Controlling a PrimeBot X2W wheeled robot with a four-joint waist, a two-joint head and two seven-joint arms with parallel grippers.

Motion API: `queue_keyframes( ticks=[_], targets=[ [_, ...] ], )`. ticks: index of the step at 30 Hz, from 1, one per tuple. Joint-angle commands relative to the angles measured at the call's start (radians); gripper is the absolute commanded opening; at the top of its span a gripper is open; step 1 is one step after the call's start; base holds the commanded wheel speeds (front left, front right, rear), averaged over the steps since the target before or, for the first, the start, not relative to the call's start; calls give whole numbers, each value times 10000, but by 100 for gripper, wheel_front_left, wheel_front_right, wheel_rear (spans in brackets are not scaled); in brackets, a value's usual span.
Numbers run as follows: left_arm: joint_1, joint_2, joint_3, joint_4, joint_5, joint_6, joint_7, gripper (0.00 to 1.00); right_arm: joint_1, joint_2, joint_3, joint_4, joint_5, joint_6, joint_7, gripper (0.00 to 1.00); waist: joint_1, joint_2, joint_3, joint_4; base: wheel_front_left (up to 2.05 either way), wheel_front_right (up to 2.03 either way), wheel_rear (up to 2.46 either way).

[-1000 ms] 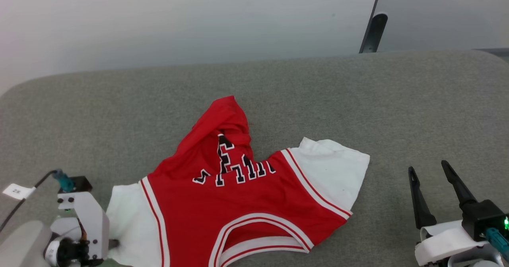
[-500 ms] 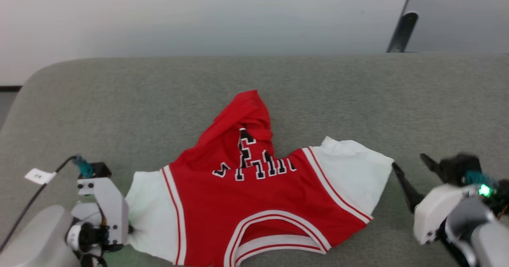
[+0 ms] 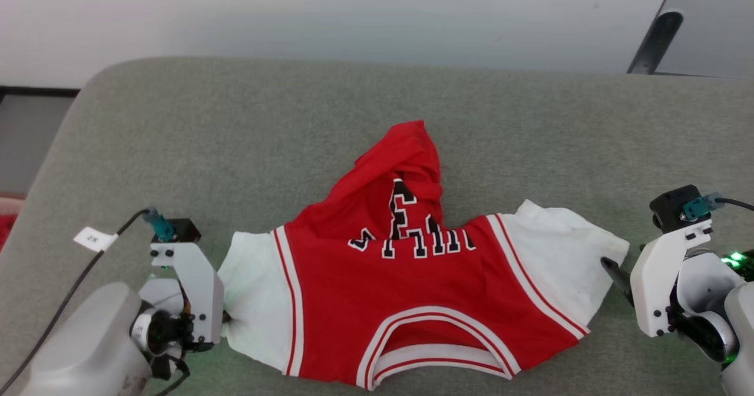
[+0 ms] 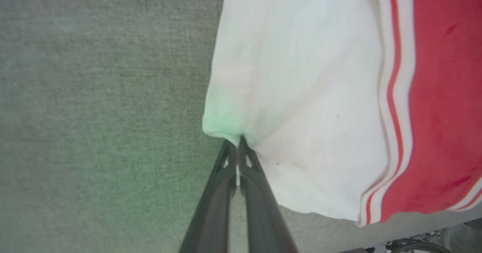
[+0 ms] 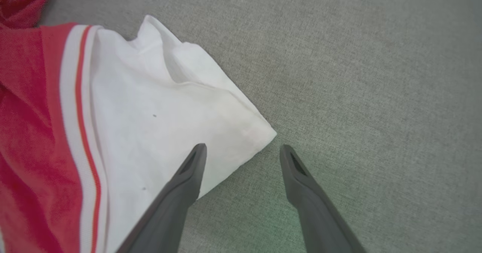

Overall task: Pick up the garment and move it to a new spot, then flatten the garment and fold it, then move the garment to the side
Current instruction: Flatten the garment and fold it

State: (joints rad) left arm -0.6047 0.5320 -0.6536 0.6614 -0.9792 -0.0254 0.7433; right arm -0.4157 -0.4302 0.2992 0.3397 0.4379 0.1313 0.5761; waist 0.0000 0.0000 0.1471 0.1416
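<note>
The red jersey (image 3: 412,284) with white sleeves lies on a grey cushion, neckline toward me, its lower part bunched up toward the back. Black lettering crosses the chest. My left gripper (image 4: 237,142) is shut on the edge of one white sleeve (image 4: 297,95), at the lower left of the head view (image 3: 227,319). My right gripper (image 5: 243,151) stands open just above the corner of the other white sleeve (image 5: 169,113), one finger over the cloth, the other over bare cushion. In the head view one of its fingertips (image 3: 609,266) touches the sleeve's edge.
The grey cushion (image 3: 235,137) spreads wide around the jersey, with a rounded far edge against a pale wall. A dark bar (image 3: 654,42) leans at the back right. A bit of red cloth (image 3: 5,231) shows at the far left edge.
The camera has swung left, so the jersey sits further right in view. My right gripper has turned and come in to the right sleeve's corner. The left gripper still holds its sleeve.
</note>
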Motion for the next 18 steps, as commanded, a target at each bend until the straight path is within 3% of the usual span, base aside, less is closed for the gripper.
queue_keyframes(
  ticks=[1, 8, 15, 17, 18],
  targets=[
    [-3, -228, -97, 110, 48, -81, -60, 0, -103, -88, 69, 84, 163, -10, 177, 100, 0, 0, 152, 153, 0, 0, 0],
    [-399, -474, -99, 487, 64, -267, -341, 0, -521, -102, 235, 682, 154, -10, 467, 100, 0, 0, 446, 319, 0, 0, 0],
    [-749, -705, -143, 922, 108, -467, -615, 0, -923, 280, 530, 1984, 287, -10, 746, 100, 0, 0, 706, 472, 0, 0, 0],
    [-851, -768, -168, 1057, 102, -528, -622, 0, -1086, 310, 635, 2339, 322, -10, 820, 0, 0, 0, 750, 515, 0, 0, 0],
    [-883, -800, -184, 1142, 101, -552, -618, 0, -1153, 312, 689, 2528, 345, -12, 932, 0, 0, 0, 762, 535, 0, 0, 0]
  ],
)
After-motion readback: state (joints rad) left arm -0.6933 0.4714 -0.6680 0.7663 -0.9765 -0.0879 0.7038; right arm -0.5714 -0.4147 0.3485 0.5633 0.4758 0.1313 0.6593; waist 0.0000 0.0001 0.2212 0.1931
